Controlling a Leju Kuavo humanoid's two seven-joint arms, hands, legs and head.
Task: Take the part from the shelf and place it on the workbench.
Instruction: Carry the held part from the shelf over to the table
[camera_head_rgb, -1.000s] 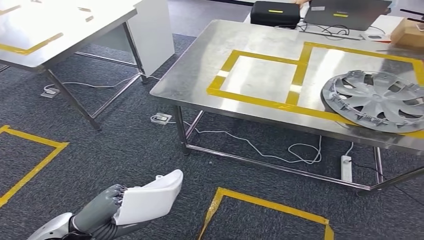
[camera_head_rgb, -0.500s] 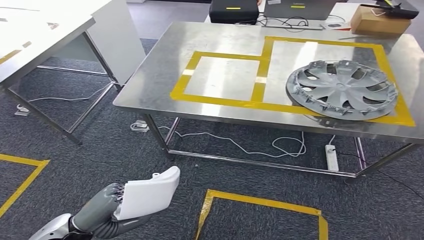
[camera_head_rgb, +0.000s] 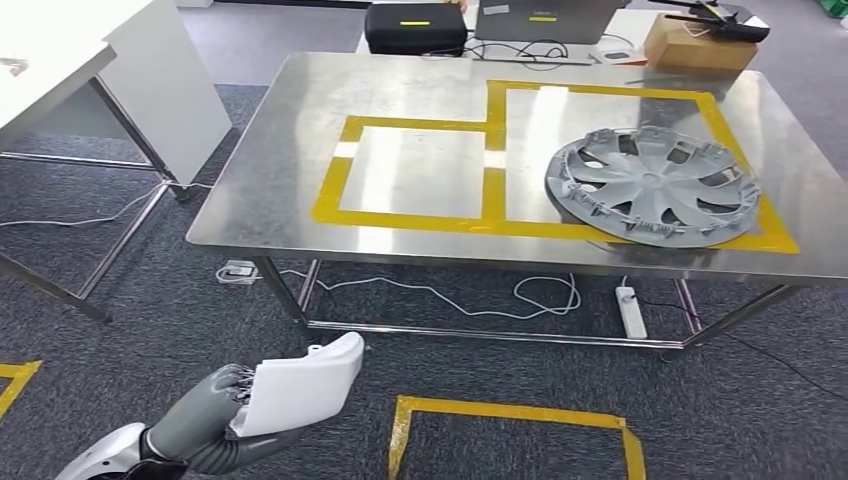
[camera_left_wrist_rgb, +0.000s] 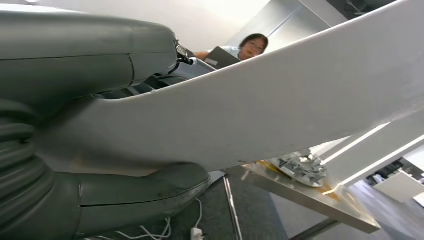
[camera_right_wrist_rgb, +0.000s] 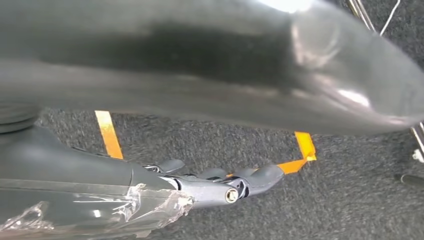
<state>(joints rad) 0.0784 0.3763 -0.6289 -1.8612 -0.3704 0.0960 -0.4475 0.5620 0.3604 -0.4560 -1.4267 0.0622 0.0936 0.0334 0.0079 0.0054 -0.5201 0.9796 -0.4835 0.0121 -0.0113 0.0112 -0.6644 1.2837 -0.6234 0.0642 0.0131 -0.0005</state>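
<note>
Head view: the white part (camera_head_rgb: 300, 390) is held low in the left hand (camera_head_rgb: 205, 410), well short of the tabletop (camera_head_rgb: 270, 160), over grey carpet. The fingers are closed on the part's near end, and its free end points toward the tabletop; this carrying hold is judged suited to transport rather than to placing. On the tabletop, a smaller yellow-taped square (camera_head_rgb: 415, 172) lies bare, just beside a larger taped frame in which a grey wheel cover (camera_head_rgb: 652, 185) rests. The bare square is judged the likely place for the part, though nothing confirms it. A yellow-taped floor marking (camera_head_rgb: 510, 425) lies on the carpet before the tabletop, probably a standing position.

Left wrist view: the part (camera_left_wrist_rgb: 280, 105) is seen clamped between the thick thumb (camera_left_wrist_rgb: 145, 197) on one face and darker fingers (camera_left_wrist_rgb: 95, 45) on the other. The grip appears firm. The tabletop edge (camera_left_wrist_rgb: 305, 197) and wheel cover are seen beyond, well apart from the part. A person is seated further off.

Right wrist view: the right hand (camera_right_wrist_rgb: 220, 182) hangs over the carpet with nothing held; its fingers lie fairly straight. Orange floor tape (camera_right_wrist_rgb: 109, 134) is seen below it.
</note>
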